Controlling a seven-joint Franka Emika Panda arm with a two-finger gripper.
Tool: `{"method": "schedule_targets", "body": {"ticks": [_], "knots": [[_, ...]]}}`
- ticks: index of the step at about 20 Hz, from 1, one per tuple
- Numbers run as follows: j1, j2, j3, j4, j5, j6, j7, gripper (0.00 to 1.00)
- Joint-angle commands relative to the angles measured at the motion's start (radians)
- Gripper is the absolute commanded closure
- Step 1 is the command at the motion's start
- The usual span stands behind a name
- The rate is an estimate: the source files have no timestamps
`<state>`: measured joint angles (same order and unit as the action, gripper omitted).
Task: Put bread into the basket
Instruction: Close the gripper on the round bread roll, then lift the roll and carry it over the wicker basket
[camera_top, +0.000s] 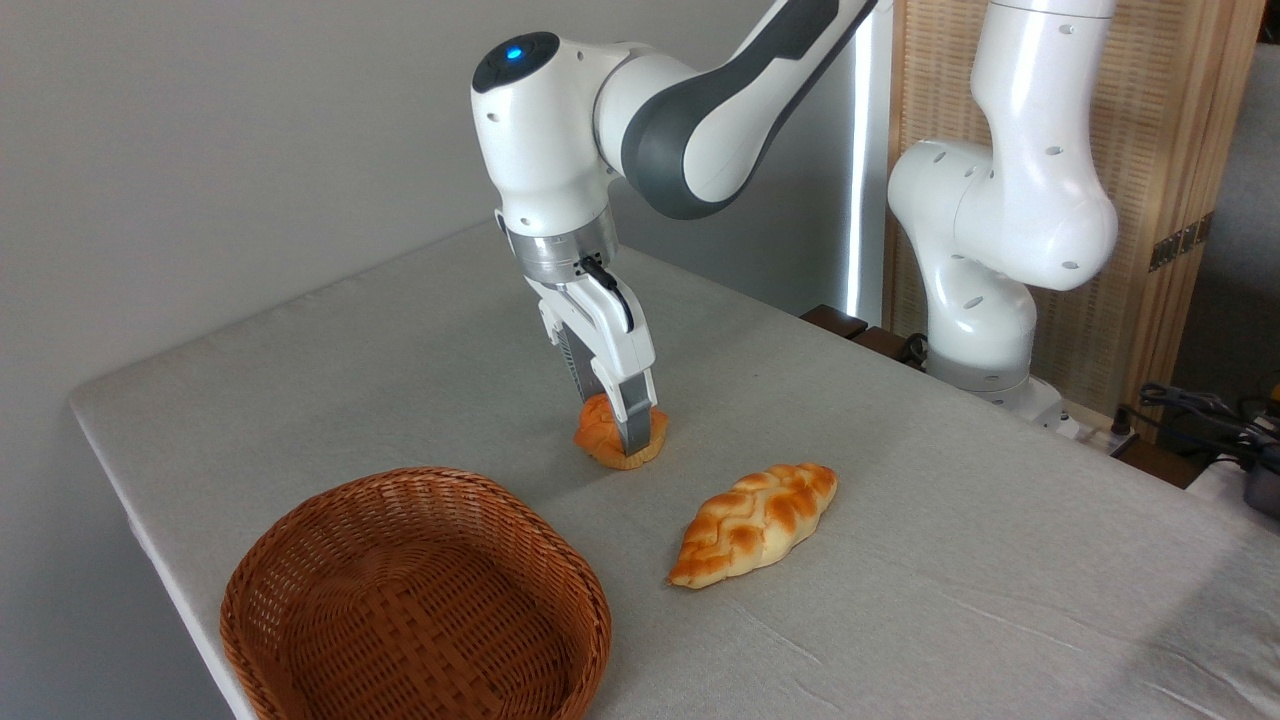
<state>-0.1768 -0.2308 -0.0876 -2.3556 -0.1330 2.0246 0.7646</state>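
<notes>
The bread (598, 432), a small round orange-golden bun, sits on the grey tablecloth near the table's middle. My gripper (618, 425) points straight down over it, one finger behind the bun and the other in front, hiding the bun's centre. The fingers are still open around the bun, which still touches the cloth. The basket (420, 476), a wide shallow oval of reddish-brown wicker, stands empty at the front left, a short way in front of and left of the bun.
A longer pale braided loaf (755, 522) lies right of the basket and in front of the bun. The table's left edge (150, 530) runs close to the basket. The arm's white base (985, 330) stands at the back right, with cables (1200, 410) beyond.
</notes>
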Motion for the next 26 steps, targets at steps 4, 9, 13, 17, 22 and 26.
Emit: {"method": "schedule_targets", "body": {"ticks": [4,9,13,17,22,26], "knots": [[-0.01,0.019,0.005,-0.005,-0.019,0.023,0.028,0.91],[-0.009,0.022,0.011,0.083,-0.016,-0.062,0.032,0.91],[-0.007,0.066,0.072,0.289,-0.016,-0.246,0.038,0.9],[0.003,0.194,0.098,0.52,-0.02,-0.27,0.027,0.84],[0.03,0.327,0.132,0.697,-0.04,-0.172,0.027,0.77],[0.03,0.428,0.157,0.713,-0.027,-0.019,0.051,0.62]]}}
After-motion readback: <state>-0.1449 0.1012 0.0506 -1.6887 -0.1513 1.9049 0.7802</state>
